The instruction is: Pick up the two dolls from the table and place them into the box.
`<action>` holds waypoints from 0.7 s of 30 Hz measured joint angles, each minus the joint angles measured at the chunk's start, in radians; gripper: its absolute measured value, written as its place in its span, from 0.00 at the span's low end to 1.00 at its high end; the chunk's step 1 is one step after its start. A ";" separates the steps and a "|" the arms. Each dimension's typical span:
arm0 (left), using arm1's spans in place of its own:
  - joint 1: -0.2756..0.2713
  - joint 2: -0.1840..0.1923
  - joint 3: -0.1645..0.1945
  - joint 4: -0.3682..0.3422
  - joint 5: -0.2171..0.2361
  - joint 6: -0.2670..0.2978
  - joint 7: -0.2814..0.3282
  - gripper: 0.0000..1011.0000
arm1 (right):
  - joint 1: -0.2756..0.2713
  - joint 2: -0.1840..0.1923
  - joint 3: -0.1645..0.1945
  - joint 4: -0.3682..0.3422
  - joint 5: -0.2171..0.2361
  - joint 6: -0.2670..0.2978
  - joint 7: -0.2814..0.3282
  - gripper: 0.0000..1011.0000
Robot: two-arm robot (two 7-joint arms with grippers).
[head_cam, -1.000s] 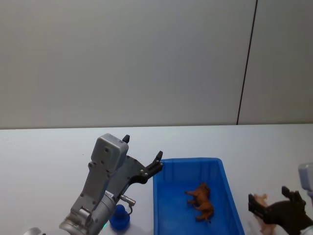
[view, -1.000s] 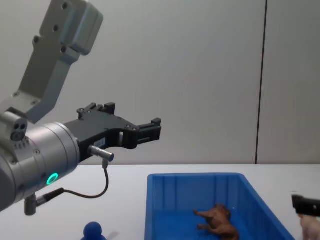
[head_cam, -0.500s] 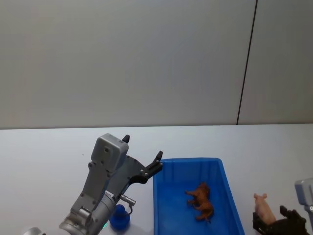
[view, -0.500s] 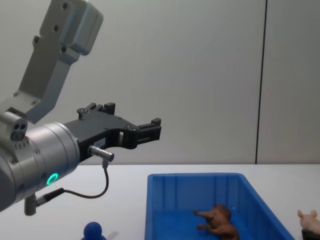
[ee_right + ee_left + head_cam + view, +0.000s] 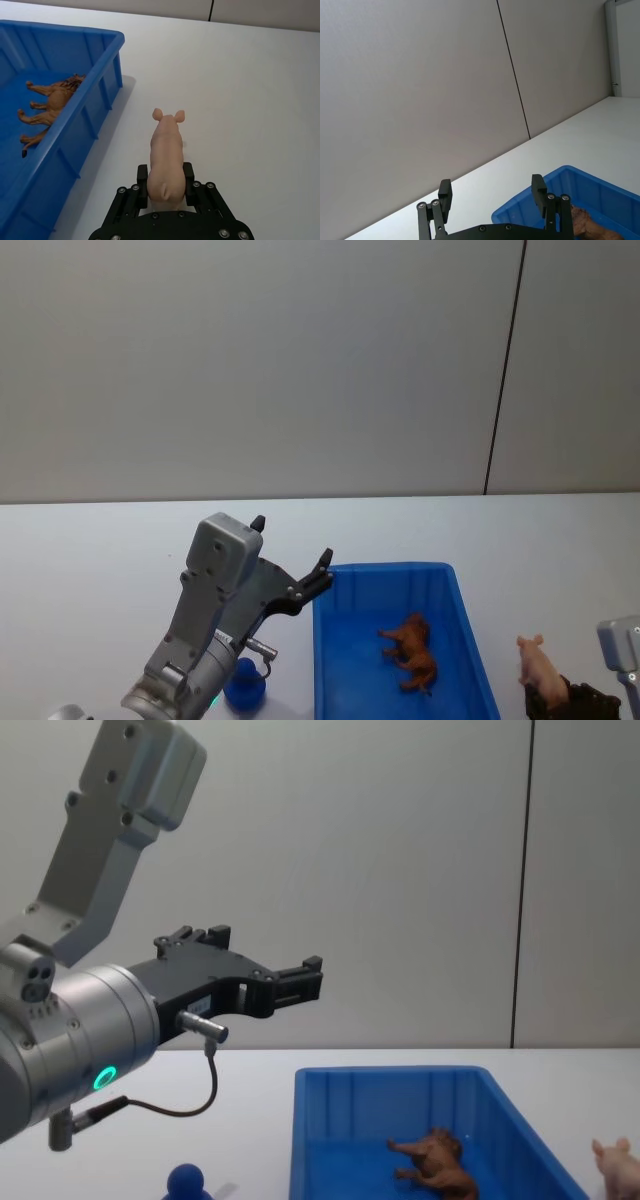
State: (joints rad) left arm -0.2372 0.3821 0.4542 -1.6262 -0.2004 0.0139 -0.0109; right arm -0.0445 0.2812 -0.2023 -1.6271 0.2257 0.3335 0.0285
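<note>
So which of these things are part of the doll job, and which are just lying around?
Job: brown animal figurine, already in the blue box; dark blue figure, on the table left of the box.
Also part of the job: pink pig, on the table right of the box, with the right end effector at it.

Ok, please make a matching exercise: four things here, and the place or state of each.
1. brown animal figurine
2. dark blue figure
3. pink pig
4. left gripper

a. on the table, right of the box
b. raised, fingers open
c. inside the box
d. on the table, left of the box

Pairs: 1-c, 2-d, 3-a, 4-b
</note>
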 joint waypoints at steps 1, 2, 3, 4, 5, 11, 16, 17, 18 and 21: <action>0.000 0.000 0.000 0.000 0.000 0.000 0.000 0.99 | -0.001 0.000 0.000 0.000 -0.001 -0.003 0.001 0.38; 0.000 0.000 0.000 0.000 0.000 0.000 0.000 0.99 | -0.001 0.000 0.000 -0.002 -0.001 -0.007 0.003 0.38; 0.000 0.000 0.000 0.000 0.000 0.000 0.000 0.99 | -0.002 0.000 0.000 -0.005 -0.003 -0.016 0.005 0.38; 0.000 0.000 0.000 0.000 0.000 0.000 0.000 0.99 | -0.003 0.001 0.000 -0.009 -0.004 -0.020 0.007 0.38; 0.000 0.000 0.000 0.000 0.000 0.000 0.000 0.99 | -0.004 0.001 0.001 -0.014 -0.006 -0.029 0.009 0.38; 0.000 0.000 0.000 0.000 0.000 0.000 0.000 0.99 | -0.006 0.004 0.002 -0.039 -0.016 -0.063 0.020 0.38; 0.000 0.000 0.000 0.000 0.000 0.000 0.000 0.99 | -0.003 0.003 0.001 -0.067 -0.027 -0.098 0.041 0.38; 0.000 0.000 0.000 0.000 0.000 0.000 0.000 0.99 | 0.000 0.002 0.000 -0.073 -0.031 -0.107 0.050 0.38; 0.000 0.000 0.000 0.000 0.000 0.000 0.000 0.99 | 0.000 0.002 0.000 -0.073 -0.031 -0.107 0.050 0.38; 0.000 0.000 0.000 0.000 0.000 0.000 0.000 0.99 | 0.012 -0.005 -0.005 -0.083 -0.036 -0.123 0.078 0.38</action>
State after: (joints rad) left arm -0.2372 0.3821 0.4542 -1.6262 -0.2004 0.0138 -0.0109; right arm -0.0328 0.2761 -0.2076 -1.7097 0.1894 0.2110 0.1064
